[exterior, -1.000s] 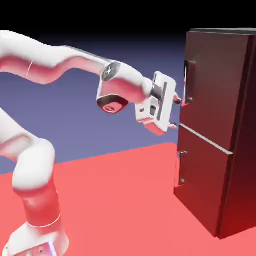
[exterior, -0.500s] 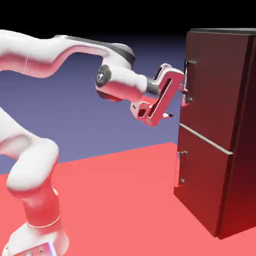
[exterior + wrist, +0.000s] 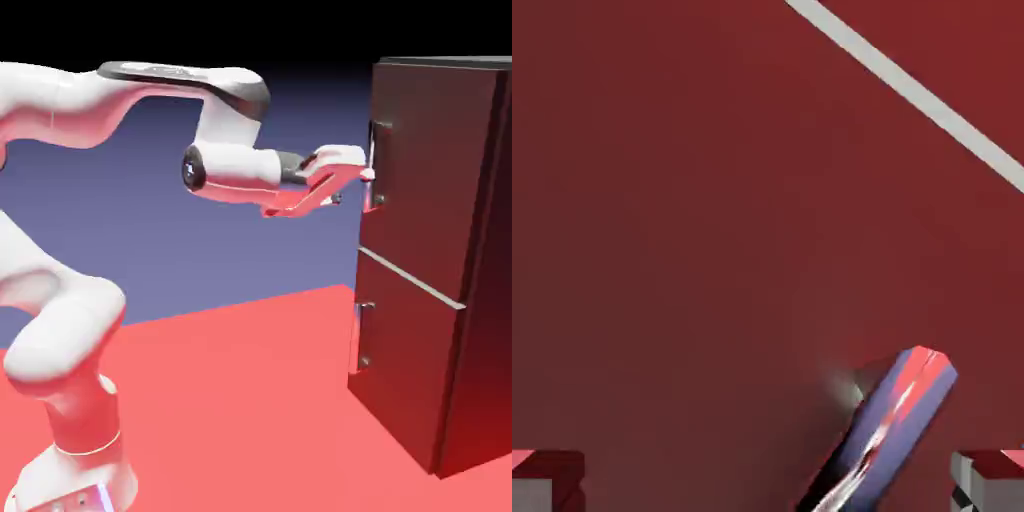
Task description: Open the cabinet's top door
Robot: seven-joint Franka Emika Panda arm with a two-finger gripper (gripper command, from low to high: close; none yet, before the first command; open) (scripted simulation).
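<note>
The tall dark cabinet (image 3: 470, 250) stands at the exterior view's right. Its top door (image 3: 425, 170) is flush with the cabinet front, and a slim vertical silver handle (image 3: 372, 165) runs along the door's left edge. My gripper (image 3: 353, 184) is level with that handle and right up against it, rolled so that the hand lies nearly flat. In the hand view the door's dark red panel (image 3: 712, 200) fills the frame. The handle (image 3: 890, 435) slants up from the bottom edge, between my two fingertips (image 3: 992, 482) and nearer the right one. The jaws are open, clear of the bar on both sides.
Below a pale seam (image 3: 912, 88) sits the shorter lower door (image 3: 405, 355) with its own small handle (image 3: 358, 335). The red table (image 3: 240, 400) stretches between the robot's base and the cabinet.
The hand has risen, rolled from upright to nearly flat, and stayed beside the top door's handle. The jaws have stayed open.
</note>
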